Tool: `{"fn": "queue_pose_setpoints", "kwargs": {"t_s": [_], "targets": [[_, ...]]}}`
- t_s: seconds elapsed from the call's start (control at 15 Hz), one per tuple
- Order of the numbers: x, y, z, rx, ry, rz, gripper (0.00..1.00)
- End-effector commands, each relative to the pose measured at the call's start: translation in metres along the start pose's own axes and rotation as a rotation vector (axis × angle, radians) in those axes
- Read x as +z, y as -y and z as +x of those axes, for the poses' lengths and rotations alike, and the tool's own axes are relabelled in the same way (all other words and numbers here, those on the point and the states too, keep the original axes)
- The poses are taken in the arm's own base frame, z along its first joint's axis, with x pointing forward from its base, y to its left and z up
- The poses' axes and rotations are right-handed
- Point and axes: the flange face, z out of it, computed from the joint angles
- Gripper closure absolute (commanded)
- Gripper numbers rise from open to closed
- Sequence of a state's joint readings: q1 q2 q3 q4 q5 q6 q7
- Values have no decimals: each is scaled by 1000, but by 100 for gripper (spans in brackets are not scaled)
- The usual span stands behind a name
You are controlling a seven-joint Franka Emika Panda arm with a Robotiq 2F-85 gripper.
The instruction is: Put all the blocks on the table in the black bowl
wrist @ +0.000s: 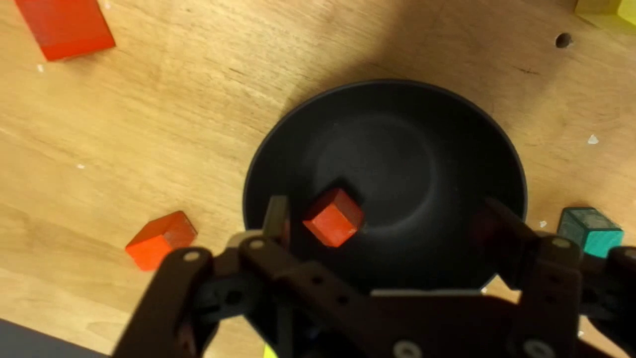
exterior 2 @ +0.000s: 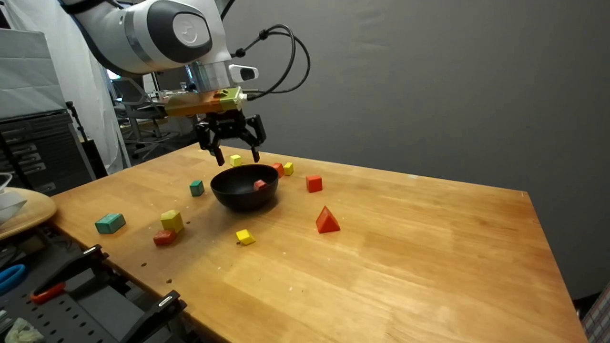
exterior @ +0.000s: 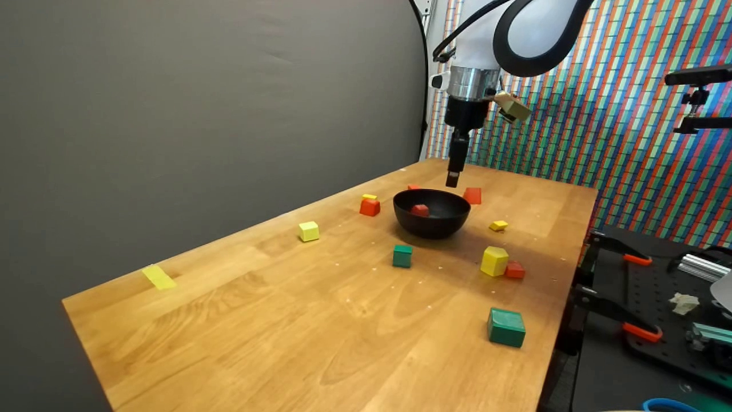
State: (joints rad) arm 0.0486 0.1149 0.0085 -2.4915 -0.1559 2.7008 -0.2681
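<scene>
My gripper (exterior 2: 238,158) hangs open above the black bowl (exterior 2: 244,197), its jaws wide apart with nothing between them. In the wrist view a red block (wrist: 335,219) lies inside the bowl, below the fingers. Around the bowl on the table (exterior: 257,343) are several blocks: a pale yellow one (exterior: 309,231), a green one (exterior: 402,256), a larger green one (exterior: 506,327), and a yellow one (exterior: 494,261) against a red one (exterior: 514,269). A red pyramid (exterior 2: 328,220), a red block (exterior 2: 314,184), a small yellow block (exterior 2: 245,237) and a red-yellow pair (exterior 2: 278,169) also stand there.
A yellow strip (exterior: 159,277) lies flat near a table edge. Black clamps with orange parts (exterior: 615,312) sit on a lower dark surface beside the table. A round wooden top (exterior 2: 28,214) stands close to a table corner. The grey backdrop (exterior 2: 429,95) runs behind the table.
</scene>
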Motion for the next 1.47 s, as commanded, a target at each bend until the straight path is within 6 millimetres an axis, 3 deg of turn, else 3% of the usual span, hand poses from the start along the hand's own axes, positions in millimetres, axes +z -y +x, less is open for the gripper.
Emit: {"fn": "queue_pose_setpoints", "kwargs": {"t_s": [0.0, 0.2, 0.33, 0.67, 1.0, 1.4], "targets": [[-45, -29, -32, 18, 8, -15, 0], [-53, -60, -76, 25, 1, -7, 0], [-41, -72, -107, 9, 19, 10, 0], [-2, -64, -156, 22, 70, 134, 0], [28, -56, -157, 50, 77, 215, 0], [75, -35, -142, 77, 89, 223, 0]]}}
